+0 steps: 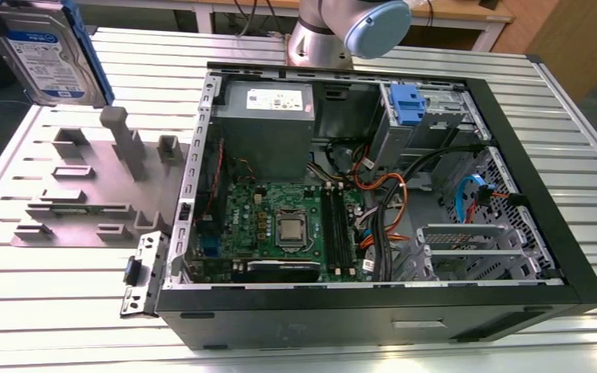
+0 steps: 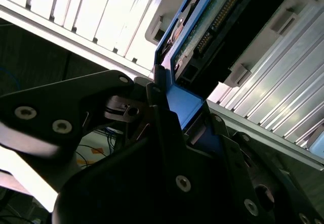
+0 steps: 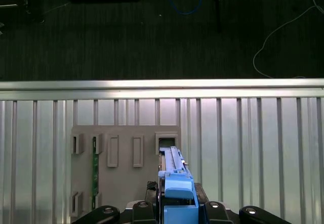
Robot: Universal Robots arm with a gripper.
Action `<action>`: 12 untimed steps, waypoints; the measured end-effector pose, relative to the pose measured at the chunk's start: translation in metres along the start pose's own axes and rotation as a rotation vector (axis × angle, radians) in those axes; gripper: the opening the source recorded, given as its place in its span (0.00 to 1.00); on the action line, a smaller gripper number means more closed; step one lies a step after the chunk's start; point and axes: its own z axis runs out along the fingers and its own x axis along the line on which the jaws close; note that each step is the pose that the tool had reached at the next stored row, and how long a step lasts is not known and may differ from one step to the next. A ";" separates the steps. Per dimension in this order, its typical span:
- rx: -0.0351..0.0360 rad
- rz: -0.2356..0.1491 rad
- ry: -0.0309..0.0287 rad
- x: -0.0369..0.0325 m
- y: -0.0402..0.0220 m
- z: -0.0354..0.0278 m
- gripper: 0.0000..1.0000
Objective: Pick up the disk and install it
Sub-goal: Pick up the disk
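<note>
Gripper [image 3: 178, 206]: jaws clamped on the blue carrier end of the disk [image 3: 173, 166]. Disk: held on edge, clear of the surface, above the grey slotted fixture [image 1: 91, 194] at the exterior view's left. Beyond: slatted metal table [image 1: 29, 311], open computer case [image 1: 361, 315].

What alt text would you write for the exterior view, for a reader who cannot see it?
A labelled disk is held up over a grey fixture plate on a slatted metal table, at the exterior view's left. Beside it lies an open computer case, motherboard exposed.
</note>
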 end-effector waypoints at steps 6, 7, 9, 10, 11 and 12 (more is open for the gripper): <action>0.0000 0.000 0.0000 0.0000 0.0001 -0.0014 0.36; 0.0000 0.000 0.0000 0.0000 0.0001 -0.0016 0.36; 0.0000 0.000 0.0000 0.0000 0.0001 -0.0021 0.36; 0.0000 0.000 0.0000 0.0000 0.0001 -0.0023 0.36; 0.0000 0.000 0.0000 0.0000 0.0001 -0.0026 0.36; 0.0000 0.000 0.0000 0.0000 0.0001 -0.0030 0.36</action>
